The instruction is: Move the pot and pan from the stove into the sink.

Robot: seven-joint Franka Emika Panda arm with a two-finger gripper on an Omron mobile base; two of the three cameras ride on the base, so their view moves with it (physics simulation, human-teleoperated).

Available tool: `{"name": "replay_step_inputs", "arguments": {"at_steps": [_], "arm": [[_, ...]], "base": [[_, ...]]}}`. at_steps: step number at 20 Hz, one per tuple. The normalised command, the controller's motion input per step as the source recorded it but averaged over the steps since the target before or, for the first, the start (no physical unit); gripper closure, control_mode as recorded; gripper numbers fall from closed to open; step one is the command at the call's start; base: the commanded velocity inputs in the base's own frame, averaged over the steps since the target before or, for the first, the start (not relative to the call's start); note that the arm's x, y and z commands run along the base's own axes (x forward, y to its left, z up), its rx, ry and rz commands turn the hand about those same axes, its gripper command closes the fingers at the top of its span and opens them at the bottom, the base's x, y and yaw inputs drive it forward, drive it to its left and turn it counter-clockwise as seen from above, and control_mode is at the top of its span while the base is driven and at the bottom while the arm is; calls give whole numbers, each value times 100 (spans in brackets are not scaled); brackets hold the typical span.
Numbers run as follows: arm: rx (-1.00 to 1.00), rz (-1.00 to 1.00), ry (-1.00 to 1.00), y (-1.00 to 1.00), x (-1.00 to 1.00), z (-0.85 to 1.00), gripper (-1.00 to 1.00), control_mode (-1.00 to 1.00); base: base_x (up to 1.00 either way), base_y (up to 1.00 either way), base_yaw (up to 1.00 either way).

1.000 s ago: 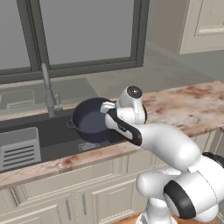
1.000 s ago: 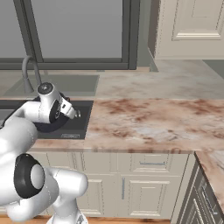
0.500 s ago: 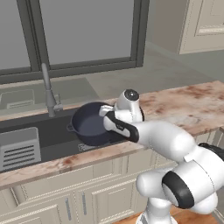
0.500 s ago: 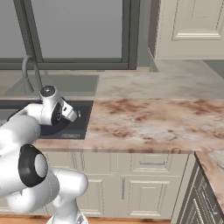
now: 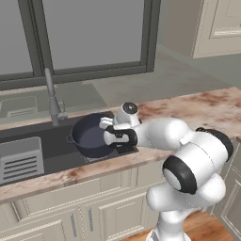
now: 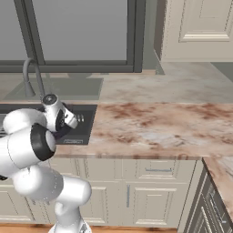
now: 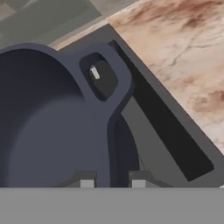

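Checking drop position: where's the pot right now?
In the left base view the pot sits over the right end of the sink, right of the faucet, with the gripper shut on its right rim.

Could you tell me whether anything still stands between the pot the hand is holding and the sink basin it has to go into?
Nothing visible does. The hand is shut on the rim of the pot, which hangs over the right part of the sink. The rack lies at the basin's left end and the faucet behind, both apart from the pot.

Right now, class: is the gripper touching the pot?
Touching. In the hand view the gripper straddles the rim of the pot, one fingertip on each side of the wall.
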Motion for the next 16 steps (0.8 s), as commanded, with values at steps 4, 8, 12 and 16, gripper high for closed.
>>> {"name": "replay_step_inputs", "arguments": {"at_steps": [4,8,12,16], "arm": [[0,-5,0,46,43,-31,100,-100],[0,-4,0,37,39,-30,100,-100],[0,0,0,7,9,-12,100,-100],[0,0,0,0,2,0,100,-100]], "base": [[0,0,0],[0,0,0],[0,0,0],[0,0,0]]}}
